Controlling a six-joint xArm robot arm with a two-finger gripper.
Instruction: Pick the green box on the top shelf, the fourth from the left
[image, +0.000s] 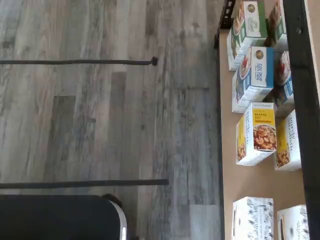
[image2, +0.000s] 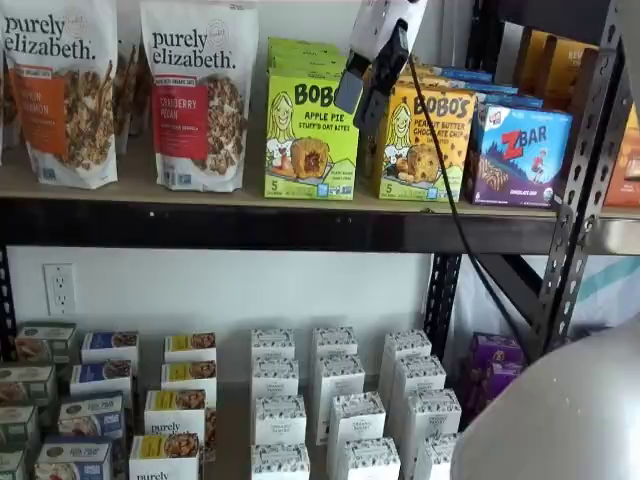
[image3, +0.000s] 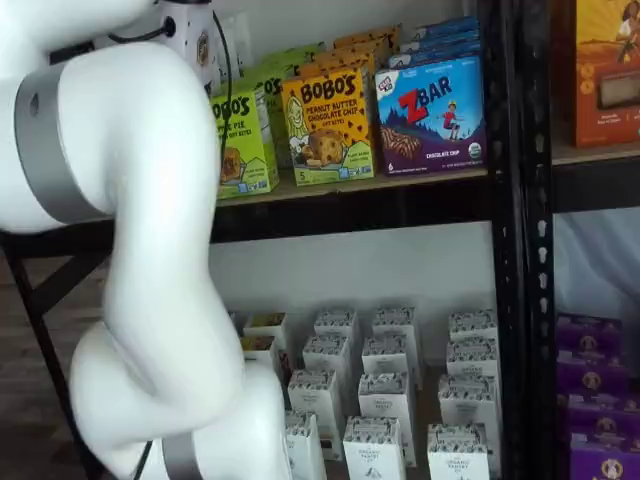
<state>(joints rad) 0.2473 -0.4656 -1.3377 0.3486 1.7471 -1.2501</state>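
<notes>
So my gripper (image2: 362, 92) has its jaws spread, empty, hanging in front of the top shelf (image2: 250, 225). The green box (image2: 310, 125) stands upright just left of the jaws and further back.

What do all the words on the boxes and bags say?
"BOBO'S APPLE PIE", "5": green box
"BOBO'S PEANUT BUTTER CHOCOLATE CHIP": yellow-orange box
"ZBAR", "CHOCOLATE CHIP": blue box
"purely elizabeth.": two granola bags
"BANANA NUT": lower-shelf carton
Small white cartons: print too small to read.
</notes>
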